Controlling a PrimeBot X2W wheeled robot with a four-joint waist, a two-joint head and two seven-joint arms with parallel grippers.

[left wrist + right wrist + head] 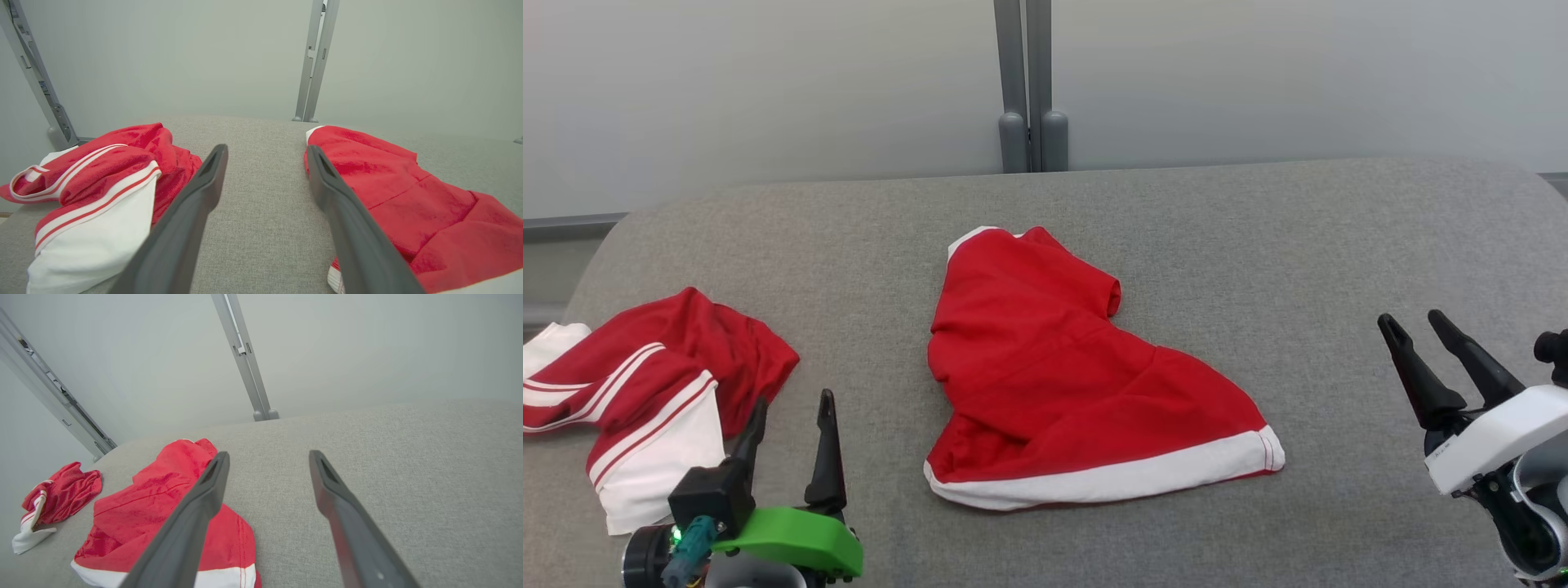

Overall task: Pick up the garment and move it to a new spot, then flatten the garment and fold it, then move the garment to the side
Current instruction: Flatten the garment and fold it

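Observation:
The garment (1062,384) is red with a white hem band and lies roughly folded in the middle of the grey cloth-covered table (1298,245). My left gripper (793,400) stands open near the front edge, left of the garment and apart from it. Its wrist view shows its open gripper (266,149) over bare table, with the garment (408,196) to the right. My right gripper (1410,318) is open at the far right, well clear of the cloth. From the right wrist, its open gripper (268,454) holds nothing, and the garment (155,498) lies to the left.
A second red and white striped garment (645,392) lies crumpled at the table's left end, close to my left gripper; it shows as a heap (102,183) from the left wrist. A grey metal post (1029,82) stands behind the table's far edge against a pale wall.

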